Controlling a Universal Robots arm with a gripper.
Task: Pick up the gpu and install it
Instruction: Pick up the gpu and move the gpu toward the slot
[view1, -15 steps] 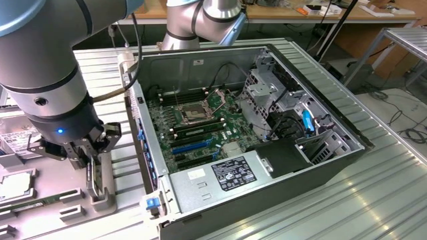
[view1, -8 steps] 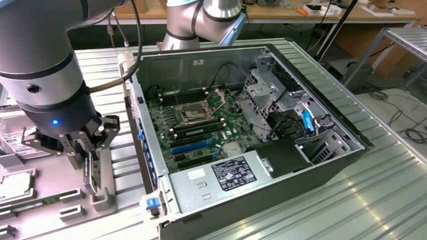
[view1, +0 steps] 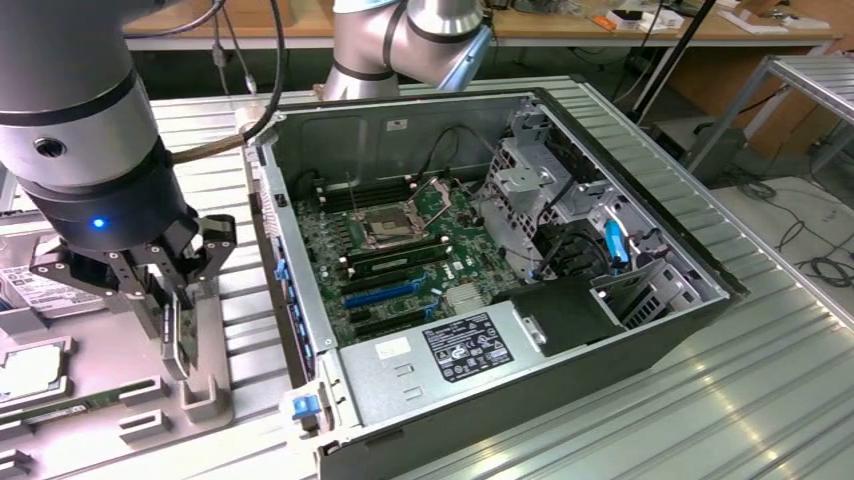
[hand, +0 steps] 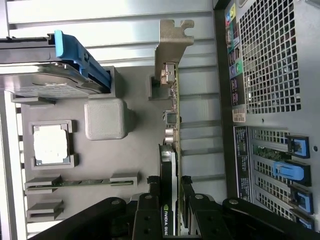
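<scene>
The gpu (view1: 174, 345) is a thin dark card standing on its long edge over the grey tray (view1: 100, 365) at the exterior view's left. My gripper (view1: 171, 320) comes down from above with one finger on each face of the card, shut on it. In the wrist view the gpu (hand: 172, 105) shows edge-on, its silver bracket (hand: 172, 40) at the far end and a green logo near my gripper (hand: 170, 184). Whether the card's lower edge still rests in the tray's holder I cannot tell. The open computer case (view1: 641, 330) lies to the exterior view's right, motherboard (view1: 387, 250) exposed.
The tray (hand: 135, 150) also carries a hard drive with a blue handle (hand: 45, 75), a processor (hand: 50, 145) and a memory stick (hand: 75, 182). The case's rear panel (hand: 270, 75) with blue slot clips (hand: 287, 172) lies beside the tray. Blue expansion slots (view1: 380, 293) sit on the motherboard.
</scene>
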